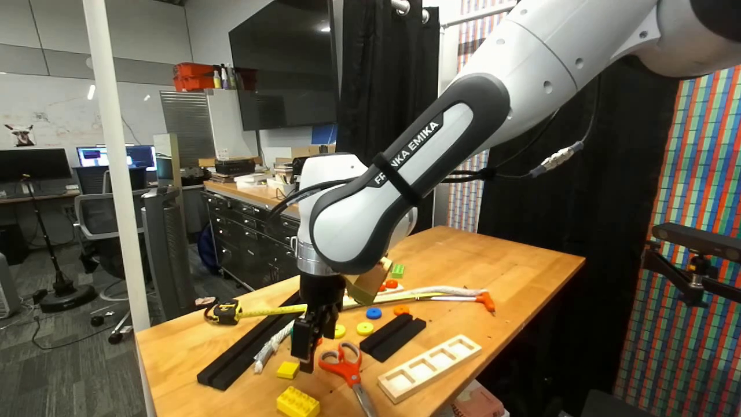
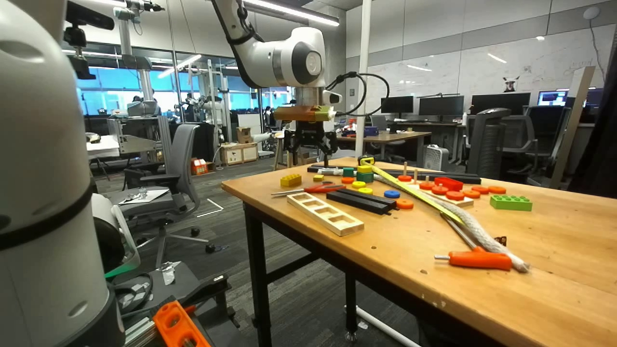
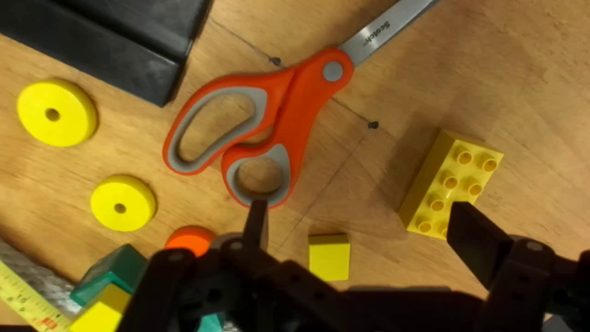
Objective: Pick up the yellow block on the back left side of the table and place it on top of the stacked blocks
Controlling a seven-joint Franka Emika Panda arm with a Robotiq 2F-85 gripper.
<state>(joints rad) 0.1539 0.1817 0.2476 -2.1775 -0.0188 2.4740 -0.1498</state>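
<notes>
A small plain yellow block [image 1: 288, 369] lies on the light-wood table [image 1: 492, 255]; it also shows in an exterior view [image 2: 318, 178] and the wrist view [image 3: 329, 258]. My gripper [image 1: 307, 356] is open and empty above it, fingers apart on either side in the wrist view [image 3: 359, 210]; it also shows from across the table [image 2: 311, 158]. A larger studded yellow block [image 3: 445, 184] lies by one finger. The stacked blocks are a dark green block [image 2: 365, 177] with a yellow one on top; in the wrist view the green part [image 3: 113, 272] is partly covered by the gripper.
Orange-handled scissors [image 3: 318, 92] lie beside the small block, under one finger in the wrist view. Yellow discs [image 3: 122, 203], a black rail [image 1: 393, 339], a wooden tray [image 1: 428, 368], a tape measure [image 1: 226, 313] and a white rope [image 2: 482, 236] lie around.
</notes>
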